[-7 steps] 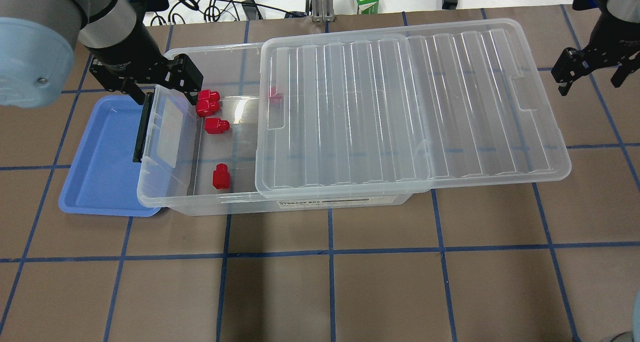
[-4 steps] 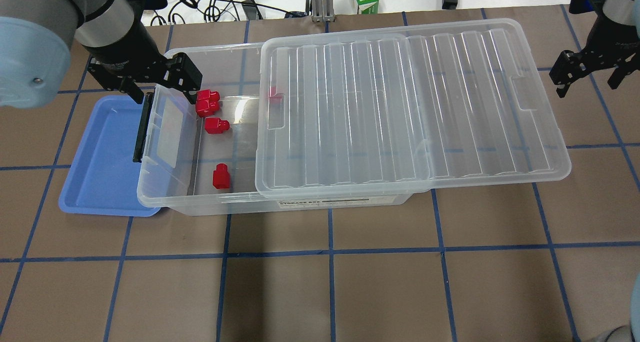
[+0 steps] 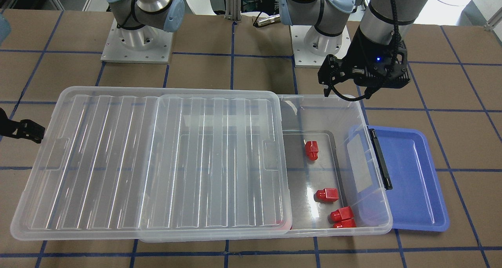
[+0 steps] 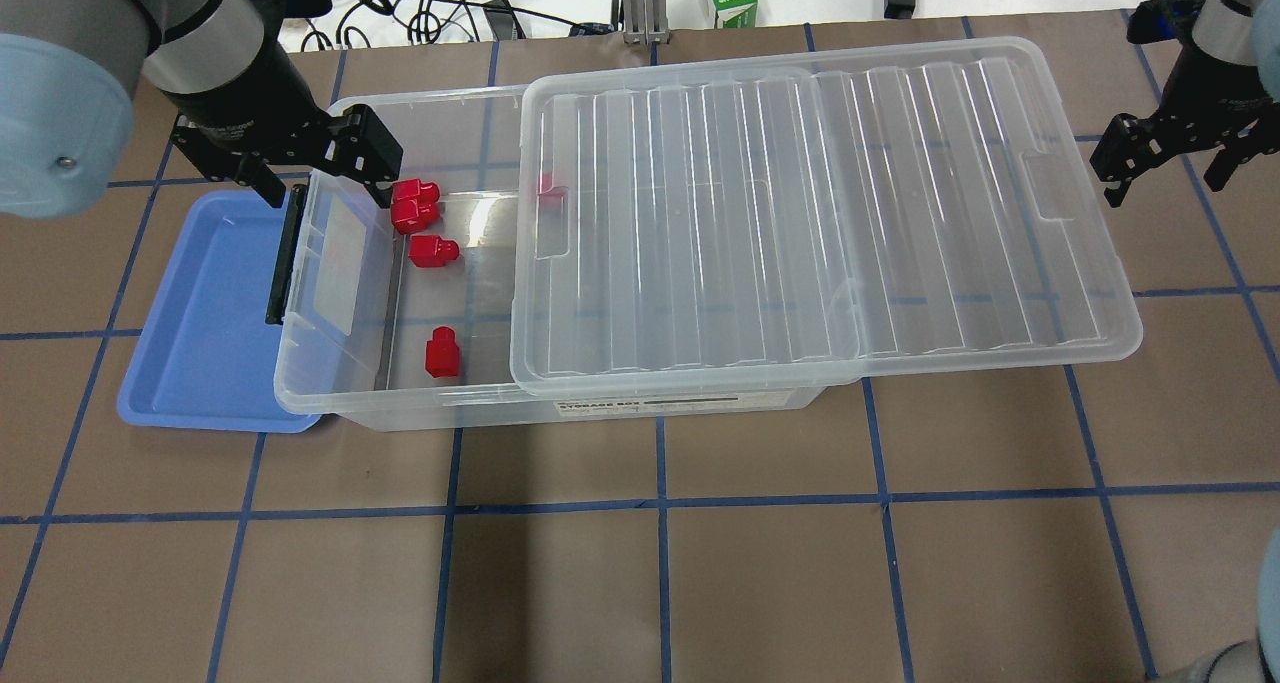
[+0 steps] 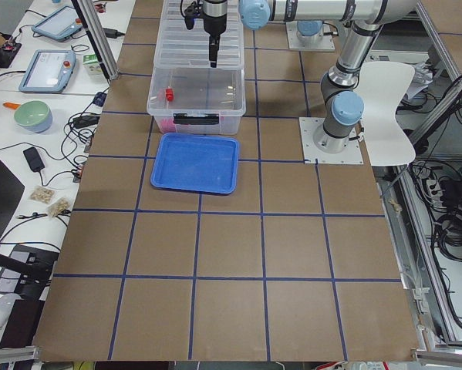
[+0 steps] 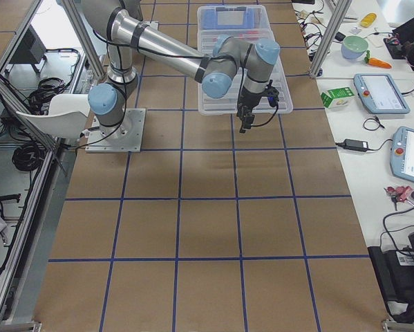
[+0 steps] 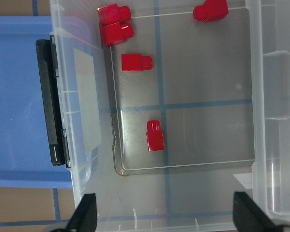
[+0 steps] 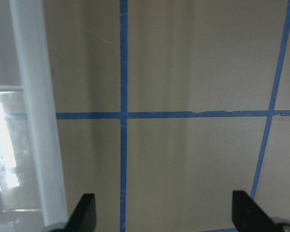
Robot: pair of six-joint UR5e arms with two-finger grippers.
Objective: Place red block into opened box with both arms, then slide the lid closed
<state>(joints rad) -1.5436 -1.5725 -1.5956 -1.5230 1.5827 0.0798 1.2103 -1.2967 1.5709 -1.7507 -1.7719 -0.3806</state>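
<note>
Counter (image 4: 660, 563): one; carries every item.
Lid (image 4: 800, 213): one; rests on the box, offset toward the right of the overhead view and overhanging that end. Not moved in the last second.
Box (image 4: 440, 113): one; centre-left of the overhead view, left third uncovered.
Tray (image 4: 200, 313): one, blue; against the box's left end.
Left pincer (image 4: 328, 191): one; released, holding nothing; above the box's upper-left corner, shifted slightly up-left in the last second.
Right pincer (image 4: 1163, 188): one; released, holding nothing; has edged left toward the lid's right end, near it but apart.
Red blocks (image 4: 433, 251): five, all inside the box; four in the uncovered part, one half under the lid edge. None moved.
Meaning: placement appears complete; closing the lid is judged the step in hand.
</note>
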